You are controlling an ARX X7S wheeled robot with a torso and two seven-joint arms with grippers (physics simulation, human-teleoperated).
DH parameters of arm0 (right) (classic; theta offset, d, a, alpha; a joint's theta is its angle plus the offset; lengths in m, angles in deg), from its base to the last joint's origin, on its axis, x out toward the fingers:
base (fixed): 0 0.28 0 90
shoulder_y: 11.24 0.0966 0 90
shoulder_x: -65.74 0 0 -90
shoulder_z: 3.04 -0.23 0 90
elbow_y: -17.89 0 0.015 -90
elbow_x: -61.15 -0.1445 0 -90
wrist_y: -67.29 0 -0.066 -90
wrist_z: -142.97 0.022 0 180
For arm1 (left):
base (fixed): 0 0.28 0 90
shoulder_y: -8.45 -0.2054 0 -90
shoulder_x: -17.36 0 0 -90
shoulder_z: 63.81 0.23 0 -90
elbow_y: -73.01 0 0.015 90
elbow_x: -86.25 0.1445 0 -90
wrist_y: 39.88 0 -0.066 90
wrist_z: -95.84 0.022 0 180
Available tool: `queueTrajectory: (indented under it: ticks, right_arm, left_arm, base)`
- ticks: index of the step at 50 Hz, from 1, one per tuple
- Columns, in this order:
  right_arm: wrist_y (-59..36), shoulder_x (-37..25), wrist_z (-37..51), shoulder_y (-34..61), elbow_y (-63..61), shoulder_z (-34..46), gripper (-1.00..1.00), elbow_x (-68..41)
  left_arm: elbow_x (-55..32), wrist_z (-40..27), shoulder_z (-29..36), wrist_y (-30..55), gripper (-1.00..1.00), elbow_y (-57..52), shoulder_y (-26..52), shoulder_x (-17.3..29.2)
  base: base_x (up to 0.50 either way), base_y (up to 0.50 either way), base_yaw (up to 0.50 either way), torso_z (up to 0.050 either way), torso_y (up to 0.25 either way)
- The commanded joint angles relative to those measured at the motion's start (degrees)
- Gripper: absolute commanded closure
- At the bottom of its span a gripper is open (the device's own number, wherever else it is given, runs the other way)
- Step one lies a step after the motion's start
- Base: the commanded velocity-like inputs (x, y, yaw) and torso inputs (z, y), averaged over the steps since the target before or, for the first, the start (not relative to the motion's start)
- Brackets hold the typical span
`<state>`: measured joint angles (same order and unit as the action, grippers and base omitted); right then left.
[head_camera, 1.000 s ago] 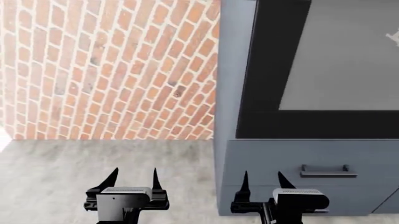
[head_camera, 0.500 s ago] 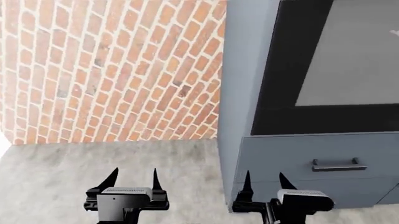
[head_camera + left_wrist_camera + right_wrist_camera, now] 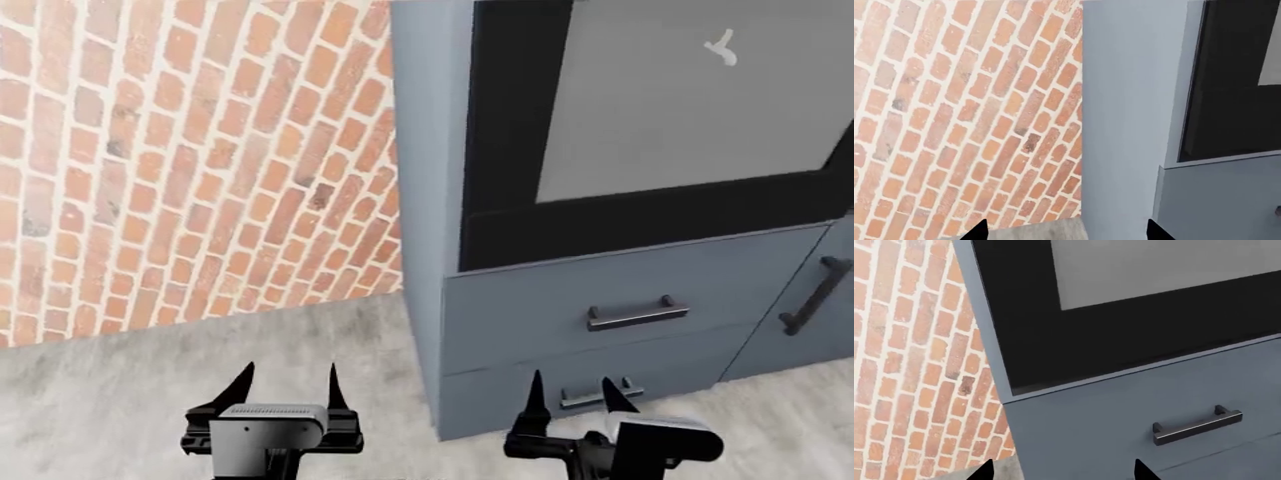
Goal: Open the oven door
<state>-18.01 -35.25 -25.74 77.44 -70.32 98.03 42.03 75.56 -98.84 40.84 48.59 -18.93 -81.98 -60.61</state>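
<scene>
The oven door (image 3: 667, 120) (glossy black frame, flat grey glass) sat closed; both end effectors, left (image 3: 284, 383) and right (image 3: 571, 392), were spread, empty.

Red brick wall (image 3: 187, 170) with pale mortar fills the left side, meeting a mottled grey concrete-like floor (image 3: 120, 390) at its base. Tall blue-grey cabinet (image 3: 427, 200) stands against the wall, with two stacked drawer fronts, the upper drawer (image 3: 627, 310) and lower drawer (image 3: 587, 385), each with a dark bar handle. Further right is a cabinet door (image 3: 814, 320) with a vertical dark handle; lighting is even and flat.
</scene>
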Motion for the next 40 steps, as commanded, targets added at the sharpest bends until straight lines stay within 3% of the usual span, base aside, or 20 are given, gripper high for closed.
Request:
queueTrajectory:
  ticks: [1, 26, 30, 40]
  right_arm:
    - [0.86, -0.13, -0.08, -0.33, 0.63, -0.18, -1.00, -0.97]
    - [0.93, -0.55, 0.57, 0.10, 0.78, 0.47, -1.00, -1.41]
    - [0.27, -0.64, 1.38, 0.23, 0.70, 0.63, -1.00, -0.98]
    - [0.55, -0.84, 1.78, 0.31, 1.19, 0.95, -1.00, -0.61]
  left_arm:
    - [0.01, -0.35, 0.41, -0.29, -1.00, 0.22, -0.04, 0.14]
    - [-0.40, -0.92, 1.08, -0.02, -1.00, -0.09, 0.18, 0.69]
    - [-0.46, -1.03, 1.19, -0.07, -1.00, -0.10, 0.14, 0.78]
    - [-0.58, -1.24, 1.52, -0.38, -1.00, 0.37, 0.28, 0.94]
  base:
    - [-0.08, 0.02, -0.50, 0.000, 0.000]
    - [-0.08, 0.02, -0.50, 0.000, 0.000]
    - [0.00, 0.00, 0.00, 0.000, 0.000]
    - [0.21, 0.46, 0.00, 0.000, 0.000]
